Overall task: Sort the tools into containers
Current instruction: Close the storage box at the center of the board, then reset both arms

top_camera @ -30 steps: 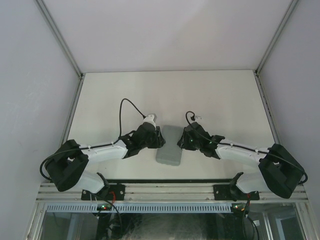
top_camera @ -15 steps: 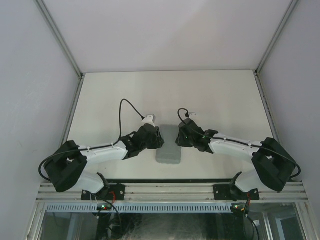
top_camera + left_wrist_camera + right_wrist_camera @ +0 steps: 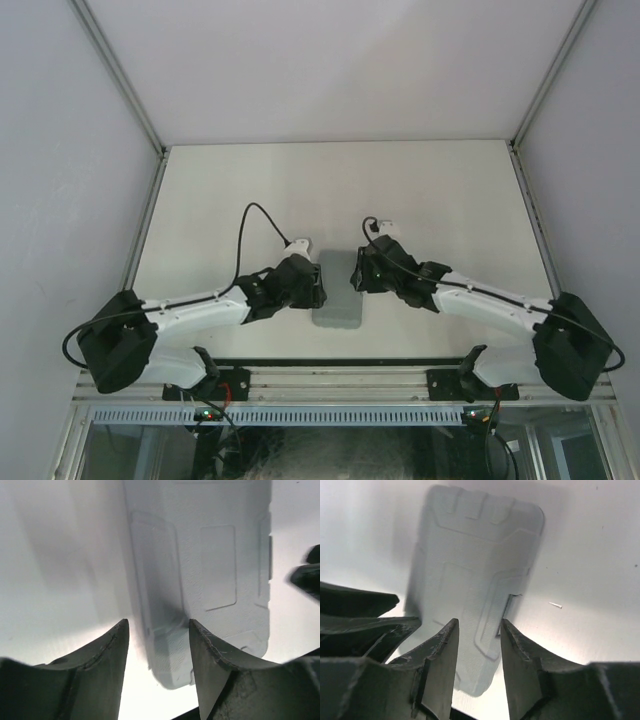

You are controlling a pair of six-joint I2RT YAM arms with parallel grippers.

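The closed grey tool case (image 3: pixel 338 298) lies on the tabletop (image 3: pixel 330 190). The left claw (image 3: pixel 157 630) and right claw (image 3: pixel 478 627) hover at its sides, both spread.

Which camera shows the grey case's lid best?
The right wrist view: nearly the whole closed case is in frame, with its moulded ridges clear. The left wrist view shows only part of the case, one end cut off by the frame. The top view shows the case small, with no detail.
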